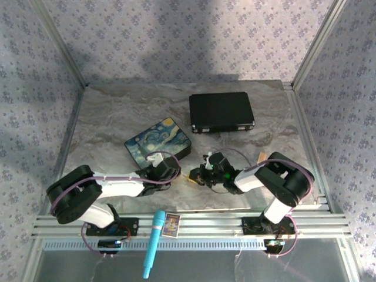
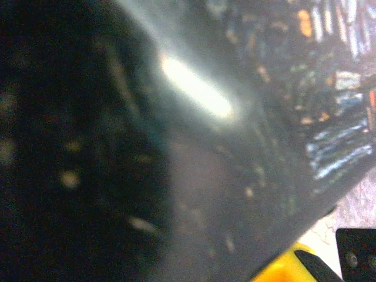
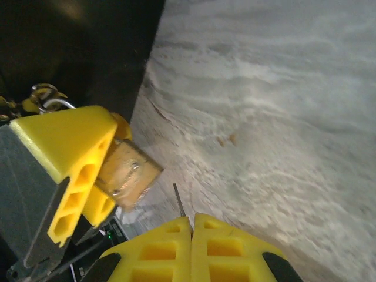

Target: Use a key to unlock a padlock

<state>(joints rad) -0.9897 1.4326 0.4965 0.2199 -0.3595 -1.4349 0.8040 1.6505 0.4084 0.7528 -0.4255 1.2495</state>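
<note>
In the top view, both arms reached in toward the lower middle of the frame over a grey marbled desk (image 1: 117, 111). The left end effector (image 1: 178, 174) and the right end effector (image 1: 198, 176) nearly met there, just below and to the right of the starry-night painted box (image 1: 157, 143).

In the right wrist view, the left end effector (image 3: 111, 167) sat at the left of the frame. Its yellow fingers (image 3: 64, 147) pinched the padlock (image 3: 126, 173), a small brass block gripped from above and below. The lock hung just clear of the desk (image 3: 282, 117), and a silvery loop showed at the upper left behind the fingers. Whether that loop was the shackle could not be told.

The right end effector (image 3: 192, 232) was at the bottom centre of that view, its two yellow fingers pressed together. They pinched the key (image 3: 178, 200), a thin silvery sliver that stuck up out of the seam between them. The key's tip was near the padlock's lower right corner but apart from it.

The left wrist view was blurred. The box's dark painted surface (image 2: 235, 147) lay close to the lens, and one yellow fingertip (image 2: 288, 267) showed at the bottom right.

A closed black case (image 1: 221, 111) lay on the desk in the upper centre of the top view. On the rail at the bottom centre rested a light-blue stick-shaped tool (image 1: 154, 241) with a small card (image 1: 171, 224) just beside it.
</note>
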